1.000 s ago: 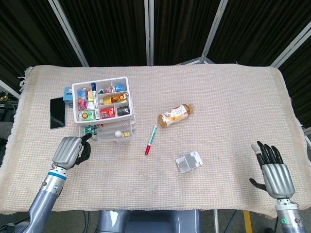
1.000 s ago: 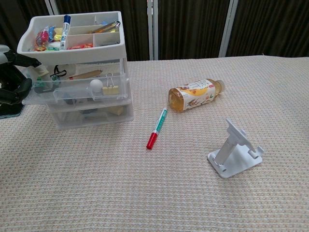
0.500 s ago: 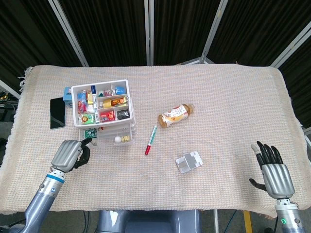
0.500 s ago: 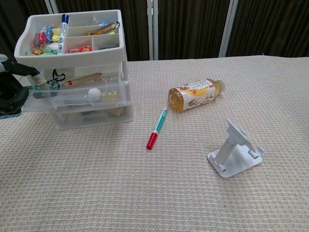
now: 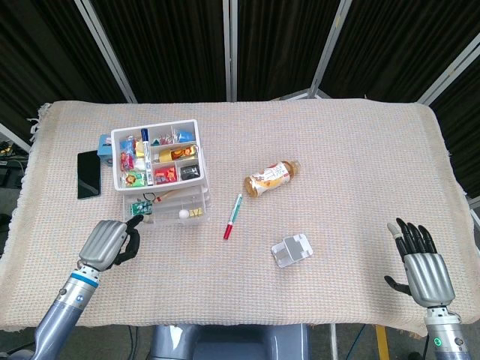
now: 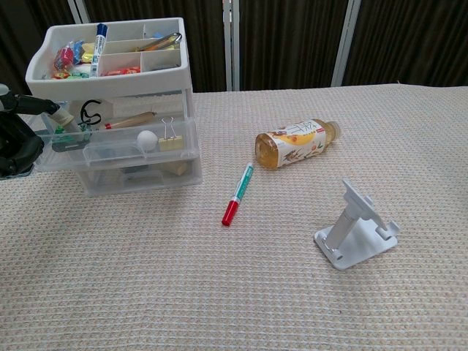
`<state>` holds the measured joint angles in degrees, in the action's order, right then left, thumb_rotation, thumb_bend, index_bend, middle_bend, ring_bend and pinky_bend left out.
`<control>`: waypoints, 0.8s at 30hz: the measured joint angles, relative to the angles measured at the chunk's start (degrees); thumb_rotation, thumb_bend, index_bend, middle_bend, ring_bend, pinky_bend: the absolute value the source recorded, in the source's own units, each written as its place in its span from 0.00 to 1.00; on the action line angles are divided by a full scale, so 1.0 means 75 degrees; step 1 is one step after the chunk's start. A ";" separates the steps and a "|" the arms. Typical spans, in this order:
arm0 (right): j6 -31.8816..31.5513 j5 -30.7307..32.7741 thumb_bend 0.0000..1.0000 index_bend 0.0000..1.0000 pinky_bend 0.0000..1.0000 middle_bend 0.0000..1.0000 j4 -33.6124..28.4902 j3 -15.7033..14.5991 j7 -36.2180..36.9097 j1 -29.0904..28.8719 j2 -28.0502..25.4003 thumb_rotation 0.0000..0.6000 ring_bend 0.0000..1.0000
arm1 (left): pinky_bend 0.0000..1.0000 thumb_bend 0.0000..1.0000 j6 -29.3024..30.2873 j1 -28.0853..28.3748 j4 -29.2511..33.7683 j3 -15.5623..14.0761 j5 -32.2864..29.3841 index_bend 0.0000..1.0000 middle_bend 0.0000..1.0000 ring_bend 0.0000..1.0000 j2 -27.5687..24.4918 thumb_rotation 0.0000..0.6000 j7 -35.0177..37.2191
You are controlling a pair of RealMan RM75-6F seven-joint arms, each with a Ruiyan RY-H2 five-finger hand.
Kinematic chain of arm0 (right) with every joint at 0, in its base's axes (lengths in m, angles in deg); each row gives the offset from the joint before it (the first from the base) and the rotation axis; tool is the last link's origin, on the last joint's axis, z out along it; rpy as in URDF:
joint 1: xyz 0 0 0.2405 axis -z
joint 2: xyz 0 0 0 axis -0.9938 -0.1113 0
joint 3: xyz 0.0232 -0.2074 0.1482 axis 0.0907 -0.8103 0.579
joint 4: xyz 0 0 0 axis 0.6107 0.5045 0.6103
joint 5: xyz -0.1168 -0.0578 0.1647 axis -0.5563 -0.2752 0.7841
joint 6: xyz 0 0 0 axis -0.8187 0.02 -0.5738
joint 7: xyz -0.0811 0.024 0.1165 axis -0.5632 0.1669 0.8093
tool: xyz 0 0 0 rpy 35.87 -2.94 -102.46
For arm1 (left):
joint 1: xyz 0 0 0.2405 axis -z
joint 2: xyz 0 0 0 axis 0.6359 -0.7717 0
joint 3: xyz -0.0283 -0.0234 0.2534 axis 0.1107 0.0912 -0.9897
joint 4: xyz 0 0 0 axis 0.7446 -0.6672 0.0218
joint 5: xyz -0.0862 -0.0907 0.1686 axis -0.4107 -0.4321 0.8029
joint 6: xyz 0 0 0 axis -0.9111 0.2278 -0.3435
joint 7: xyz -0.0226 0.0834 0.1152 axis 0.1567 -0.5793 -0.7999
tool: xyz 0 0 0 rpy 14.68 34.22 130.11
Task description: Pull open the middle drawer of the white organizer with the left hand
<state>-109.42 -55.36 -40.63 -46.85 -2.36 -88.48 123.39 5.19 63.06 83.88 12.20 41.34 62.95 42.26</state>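
The white organizer point(image 5: 193, 171) point(image 6: 110, 80) stands at the table's left, its top tray full of small items. Its clear middle drawer point(image 5: 171, 213) point(image 6: 117, 145) sticks out toward the near side, showing a white ball, a binder clip and a pencil. My left hand point(image 5: 111, 242) point(image 6: 14, 140) is curled at the drawer's front left corner, with a pale fingertip hooked on its edge. My right hand point(image 5: 420, 262) hovers over the near right corner of the table, fingers spread and holding nothing.
An orange drink bottle point(image 5: 270, 178) point(image 6: 296, 143) lies right of the organizer. A red-capped pen point(image 5: 232, 216) point(image 6: 238, 194) and a white phone stand point(image 5: 292, 250) point(image 6: 355, 227) sit nearer. A black phone point(image 5: 88, 174) and a blue box point(image 5: 104, 144) lie left of the organizer.
My left hand has drawn back toward the near edge, and the middle drawer has slid further out with it. The organizer shifted slightly. The right hand has not moved.
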 measured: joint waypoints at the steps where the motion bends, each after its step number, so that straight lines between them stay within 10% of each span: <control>1: -0.0003 -0.0002 0.01 0.06 0.00 0.00 -0.0004 0.0001 0.0003 0.0000 -0.0004 1.00 0.00 | 0.68 0.78 -0.0006 -0.0004 0.0022 -0.0025 0.0026 0.32 0.80 0.83 -0.0013 1.00 -0.0014; 24: 0.0013 -0.0013 0.01 0.06 0.00 0.00 -0.0010 -0.0019 -0.0051 0.0002 0.0020 1.00 0.00 | 0.68 0.77 0.0136 -0.0285 0.0054 -0.0578 0.1007 0.32 0.80 0.83 -0.0155 1.00 0.0161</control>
<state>-109.32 -55.46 -40.70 -46.99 -2.75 -88.46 123.54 6.21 60.92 84.29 7.86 48.89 61.79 43.47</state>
